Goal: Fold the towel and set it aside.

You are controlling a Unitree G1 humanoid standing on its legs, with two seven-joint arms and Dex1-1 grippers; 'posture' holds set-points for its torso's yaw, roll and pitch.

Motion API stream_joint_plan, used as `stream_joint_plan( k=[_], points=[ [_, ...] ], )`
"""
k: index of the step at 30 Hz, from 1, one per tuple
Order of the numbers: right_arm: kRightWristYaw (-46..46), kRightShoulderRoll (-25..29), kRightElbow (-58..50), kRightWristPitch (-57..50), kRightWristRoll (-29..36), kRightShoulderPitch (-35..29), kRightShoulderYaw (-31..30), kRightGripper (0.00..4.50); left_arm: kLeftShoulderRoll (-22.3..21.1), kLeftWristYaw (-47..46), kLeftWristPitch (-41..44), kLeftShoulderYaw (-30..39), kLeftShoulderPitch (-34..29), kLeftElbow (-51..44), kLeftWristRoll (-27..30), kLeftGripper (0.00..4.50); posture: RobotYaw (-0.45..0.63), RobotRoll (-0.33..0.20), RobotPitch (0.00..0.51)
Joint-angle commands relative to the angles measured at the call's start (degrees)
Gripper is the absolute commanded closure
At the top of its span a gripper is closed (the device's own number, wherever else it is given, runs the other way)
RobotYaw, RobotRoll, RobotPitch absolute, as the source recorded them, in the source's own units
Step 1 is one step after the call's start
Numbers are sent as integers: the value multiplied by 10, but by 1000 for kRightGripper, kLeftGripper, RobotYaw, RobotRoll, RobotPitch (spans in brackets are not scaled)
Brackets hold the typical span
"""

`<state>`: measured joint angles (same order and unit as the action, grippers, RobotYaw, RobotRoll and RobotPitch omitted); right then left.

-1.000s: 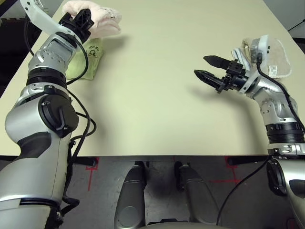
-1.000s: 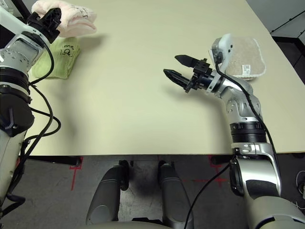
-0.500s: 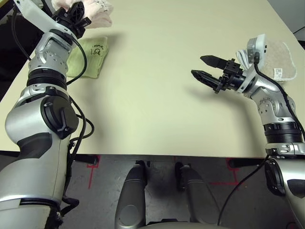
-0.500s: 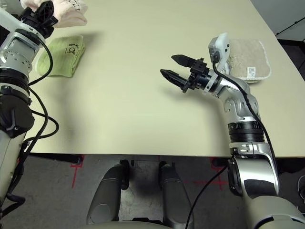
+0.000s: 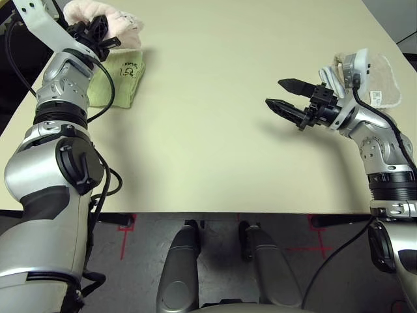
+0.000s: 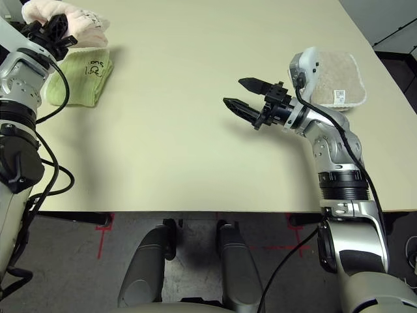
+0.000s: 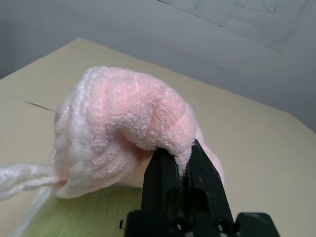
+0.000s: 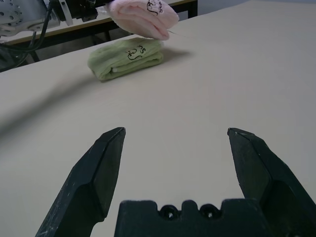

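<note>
The pale pink towel (image 5: 117, 26) is bunched into a folded bundle and hangs in the air at the far left of the table. My left gripper (image 5: 96, 32) is shut on the towel (image 7: 123, 118), its black fingers (image 7: 163, 168) pinching one fold. The bundle hovers just over the back edge of a lime-green folded towel (image 5: 118, 79). My right gripper (image 5: 273, 91) hangs open and holds nothing, a little above the right-hand middle of the table. Between its spread fingers the pink towel (image 8: 143, 15) is in sight across the table.
The lime-green folded towel (image 8: 127, 58) lies at the far left, carrying dark handwritten marks. A beige folded towel (image 6: 335, 78) with a white edge lies at the far right, behind my right wrist. Bare table (image 5: 208, 130) stretches between the two arms.
My left gripper has carried the pink towel a little to the left, over the green towel's back edge. The right gripper has stayed open in nearly the same place.
</note>
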<state>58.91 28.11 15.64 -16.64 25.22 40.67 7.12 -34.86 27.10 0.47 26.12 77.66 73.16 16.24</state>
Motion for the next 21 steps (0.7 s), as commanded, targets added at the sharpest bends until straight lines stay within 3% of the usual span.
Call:
stream_joint_plan(
  k=[1,12,21],
  points=[
    [2,5,-9,-2,5,-6,0,0,-9,-2,8,8,-15,7,6,4486,33,0,228],
    [4,4,-8,-2,5,-6,-1,0,-22,0,51,22,-37,-7,24,4486,53,0,230],
    [8,4,-4,1,2,-6,-4,0,-23,-39,151,63,-63,-63,84,4486,65,0,230]
  ],
)
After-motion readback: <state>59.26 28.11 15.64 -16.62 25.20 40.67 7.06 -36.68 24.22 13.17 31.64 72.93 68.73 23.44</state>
